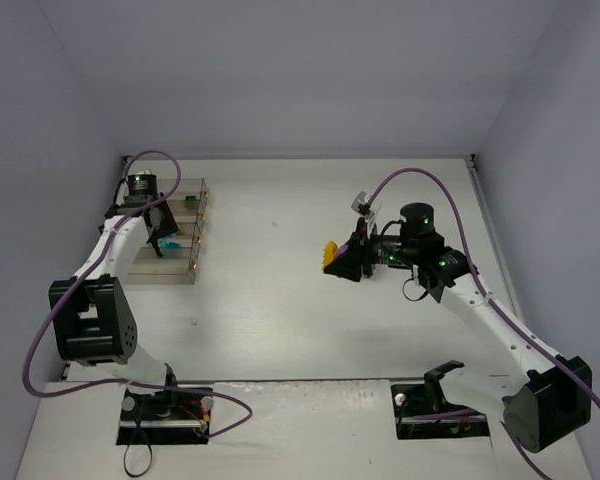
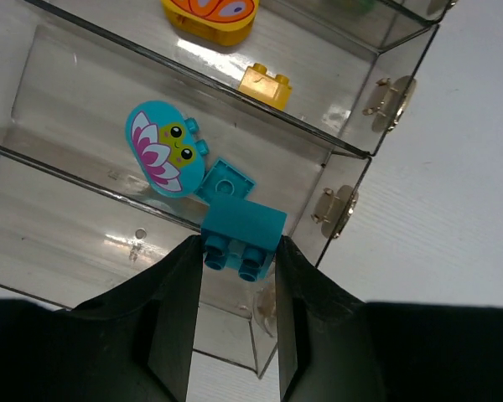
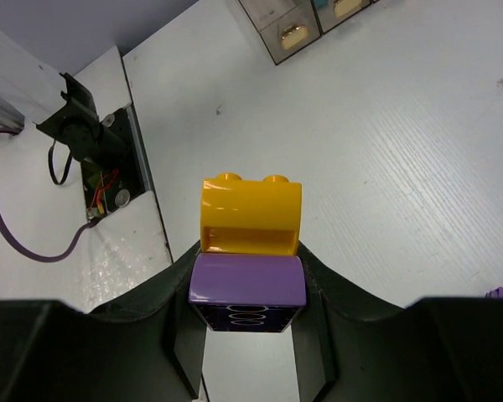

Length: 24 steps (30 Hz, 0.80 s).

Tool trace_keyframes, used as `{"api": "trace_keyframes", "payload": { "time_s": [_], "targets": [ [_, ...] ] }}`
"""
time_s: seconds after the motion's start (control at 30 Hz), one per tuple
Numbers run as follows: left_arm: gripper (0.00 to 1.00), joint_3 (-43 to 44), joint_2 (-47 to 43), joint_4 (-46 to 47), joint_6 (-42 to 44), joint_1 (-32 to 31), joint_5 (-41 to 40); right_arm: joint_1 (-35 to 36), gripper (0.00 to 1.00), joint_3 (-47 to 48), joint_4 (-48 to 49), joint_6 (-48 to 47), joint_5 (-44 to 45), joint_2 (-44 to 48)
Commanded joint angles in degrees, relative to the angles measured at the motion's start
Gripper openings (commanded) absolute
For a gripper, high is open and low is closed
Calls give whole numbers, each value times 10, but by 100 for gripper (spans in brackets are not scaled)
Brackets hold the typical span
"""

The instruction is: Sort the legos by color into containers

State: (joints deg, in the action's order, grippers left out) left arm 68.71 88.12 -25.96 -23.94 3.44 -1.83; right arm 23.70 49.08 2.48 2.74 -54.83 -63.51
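the containers (image 1: 170, 268) sit close to the left wall (image 1: 40, 150), so there is little room on that side of them. to the right of the containers the white surface (image 1: 280, 320) lies broad and open. brass hinges (image 2: 331, 209) stick out from the containers' right edge, and clear partition walls stand between the compartments.

inside the containers, a rounded teal piece (image 2: 165, 151) with a flower face and a flat teal piece (image 2: 226, 182) lie in one compartment. the next compartment farther from the arm bases holds a small yellow brick (image 2: 265, 82) and a bigger yellow piece (image 2: 210, 17). a green brick (image 1: 190, 200) shows in the farthest compartment. well to the right of the containers, a bit of purple (image 3: 501, 292) peeks in at the edge of the right wrist view, too cut off to name.

the left hand (image 2: 236, 255) hangs over the containers, above the teal compartment, clenched narrowly on a teal brick (image 2: 243, 230) that sits just beside the flat teal piece; whether they touch cannot be told.

the right hand (image 3: 247, 268) is well to the right of the containers, above the open surface, clamped on a purple brick (image 3: 247, 285). a yellow brick (image 3: 251, 218) is joined to the purple brick's front end and juts out past the fingertips.
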Motion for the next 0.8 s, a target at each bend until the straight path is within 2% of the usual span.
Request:
{"api": "trace_keyframes", "payload": {
  "time_s": [0.0,0.07,0.13,0.2,0.23,0.4,0.47,0.57,0.63,0.77],
  "targets": [
    [0,34,17,8,19,3,-20,0,0,-3,24,-2,2,17],
    [3,47,44,5,22,7,-8,0,0,-5,23,-2,5,21],
    [10,63,58,-8,22,10,2,1,0,-6,21,-2,9,24],
    [23,68,72,-10,20,10,2,0,0,-8,20,-1,14,27],
    [33,70,77,-10,18,10,-3,0,0,-9,20,0,16,26],
    [57,80,80,-12,14,10,2,0,0,-9,19,2,16,23],
    [61,84,76,-15,15,10,8,0,0,-7,19,2,17,20],
    [62,96,57,-37,17,9,31,0,0,0,20,1,10,11],
    [62,92,21,-39,15,7,88,0,0,9,20,-1,-2,5],
    [63,52,-54,40,18,-24,237,0,0,23,25,-4,-28,-7]
  ]
}}
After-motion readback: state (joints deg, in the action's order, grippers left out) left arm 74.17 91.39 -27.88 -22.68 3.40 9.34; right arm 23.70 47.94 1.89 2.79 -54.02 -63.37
